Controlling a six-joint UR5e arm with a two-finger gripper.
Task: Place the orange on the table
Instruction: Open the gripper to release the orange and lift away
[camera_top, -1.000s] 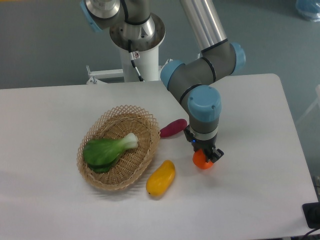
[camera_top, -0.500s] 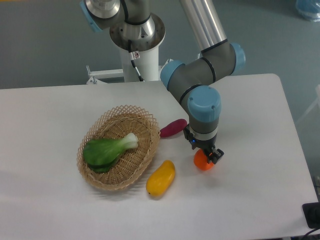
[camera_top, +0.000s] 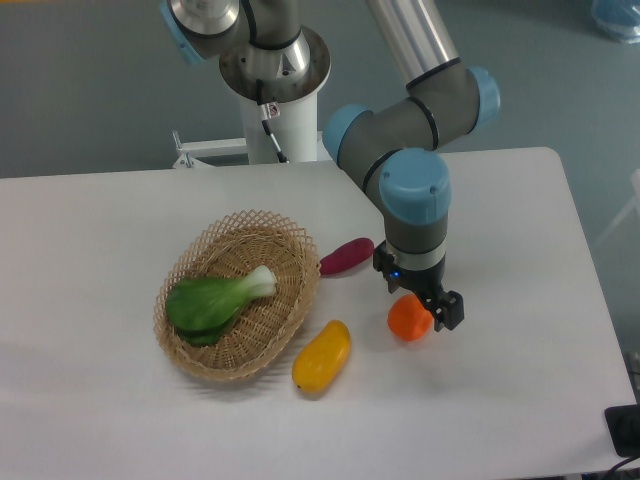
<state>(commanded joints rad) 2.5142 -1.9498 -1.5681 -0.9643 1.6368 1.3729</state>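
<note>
The orange (camera_top: 407, 318) is a small round bright fruit lying on the white table (camera_top: 520, 240), right of the basket. My gripper (camera_top: 421, 303) hangs straight down over it with its jaws open. One black fingertip (camera_top: 449, 311) stands just right of the orange with a small gap. The other finger is up and left of the orange and in plain view. The orange is mostly in view and looks free of the pads.
A wicker basket (camera_top: 180, 272) holding a green bok choy (camera_top: 214, 300) stands at the left. A yellow-orange mango-like fruit (camera_top: 322, 356) lies at its lower right. A purple oblong vegetable (camera_top: 347, 256) lies just left of my wrist. The robot base (camera_top: 273, 70) is at the back.
The jaws have opened and let go of the orange, which now rests on the table. The gripper has shifted slightly right and up, so more of the orange shows.
</note>
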